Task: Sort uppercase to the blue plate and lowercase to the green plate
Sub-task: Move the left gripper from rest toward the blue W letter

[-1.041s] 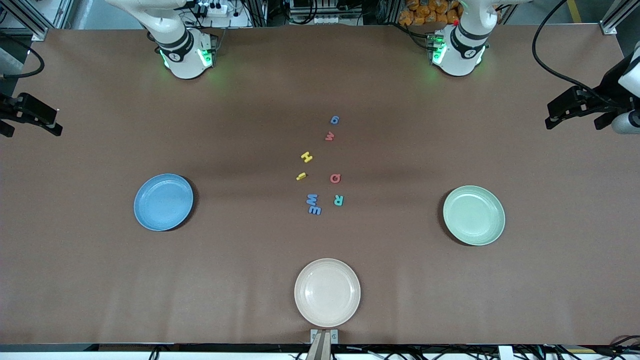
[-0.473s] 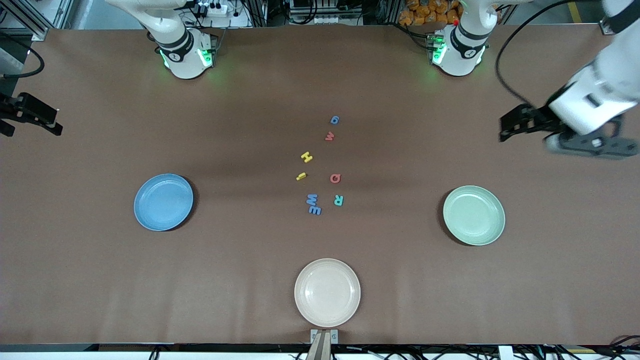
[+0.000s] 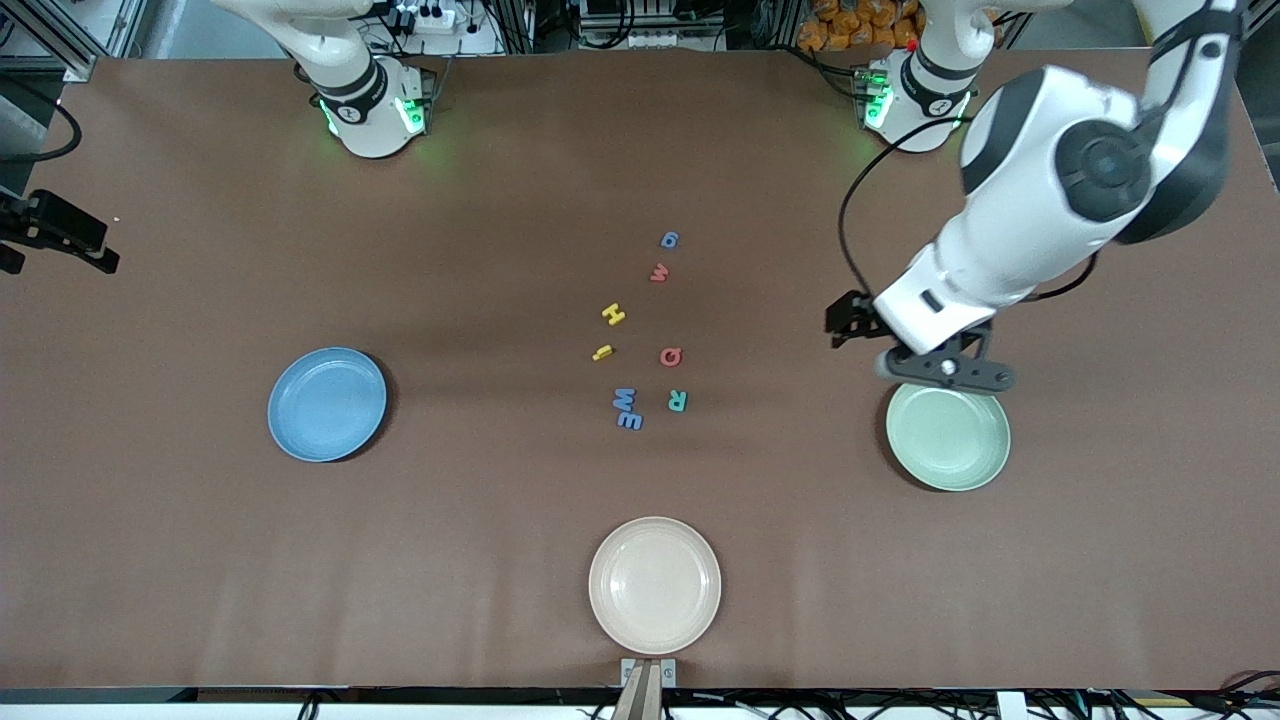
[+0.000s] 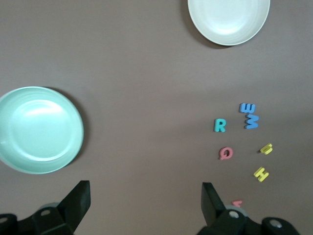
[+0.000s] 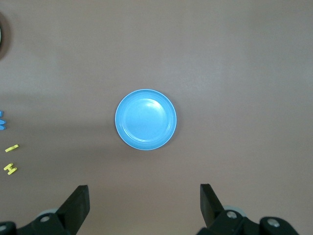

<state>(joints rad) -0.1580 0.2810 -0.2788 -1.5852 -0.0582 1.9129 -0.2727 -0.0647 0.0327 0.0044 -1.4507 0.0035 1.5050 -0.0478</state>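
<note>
The letters lie mid-table: blue g [image 3: 670, 240], red w [image 3: 659, 272], yellow H [image 3: 613, 315], yellow i [image 3: 602, 352], red Q [image 3: 671, 356], teal R [image 3: 677, 401], blue M [image 3: 625, 400] and the blue three-pronged letter [image 3: 630, 421]. The blue plate [image 3: 327, 404] lies toward the right arm's end, the green plate [image 3: 948, 432] toward the left arm's end; both hold nothing. My left gripper [image 3: 945, 370] hangs open and empty over the green plate's rim [image 4: 145, 205]. My right gripper [image 5: 144, 205] is open and empty, high up, looking down on the blue plate [image 5: 145, 119].
A cream plate [image 3: 655, 585] lies near the table's front edge, nearer the camera than the letters. Of the right arm, the black open gripper [image 3: 60, 235] shows at the table's left end. The left wrist view shows R [image 4: 220, 125], Q [image 4: 226, 153] and the green plate [image 4: 39, 129].
My left arm has swung in from the table's end to over the green plate's rim. The right arm has barely moved. The letters and plates lie as before.
</note>
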